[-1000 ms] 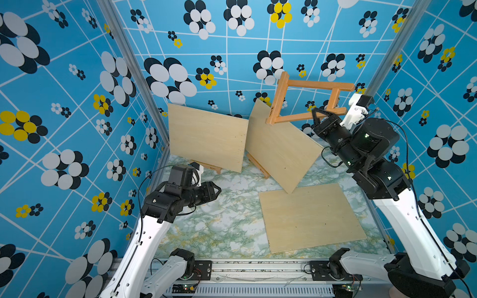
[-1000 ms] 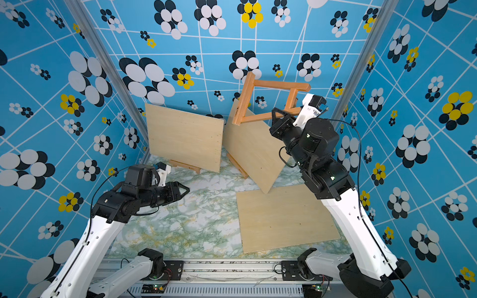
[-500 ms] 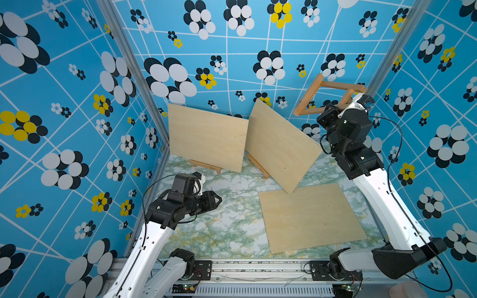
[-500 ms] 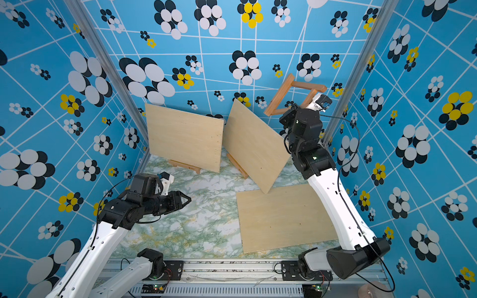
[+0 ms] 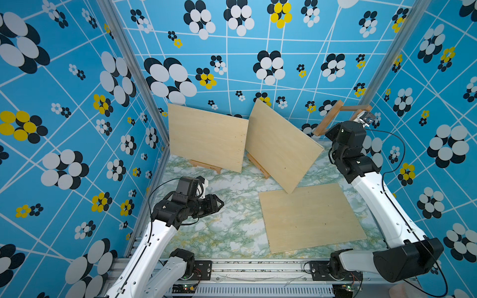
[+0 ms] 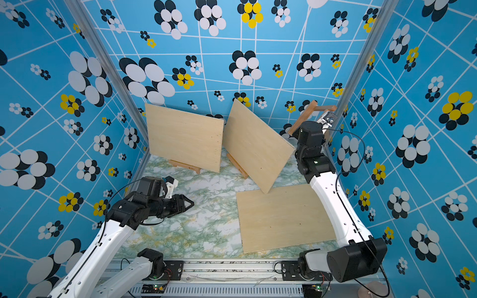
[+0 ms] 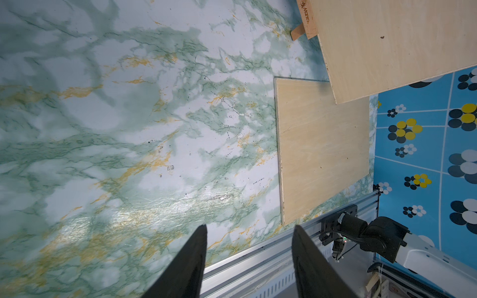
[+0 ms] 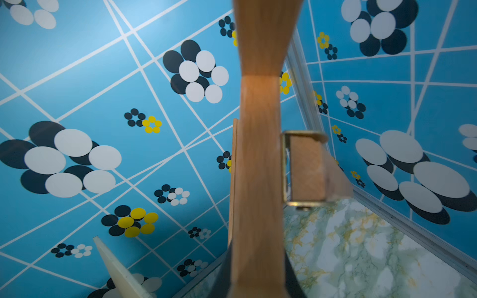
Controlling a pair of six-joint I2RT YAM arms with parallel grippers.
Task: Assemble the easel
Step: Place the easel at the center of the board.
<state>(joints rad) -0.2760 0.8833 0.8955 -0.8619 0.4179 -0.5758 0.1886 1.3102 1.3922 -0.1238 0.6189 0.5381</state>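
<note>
Clamping easel frame (image 5: 329, 117) (beside right wall (image 5: 426, 103))

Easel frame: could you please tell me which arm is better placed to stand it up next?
Right: the right hand is shut on the frame; the left hand hangs open and empty across the table.

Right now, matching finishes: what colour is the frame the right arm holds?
The frame is warm orange-brown wood, clearest in the right wrist view.
</note>
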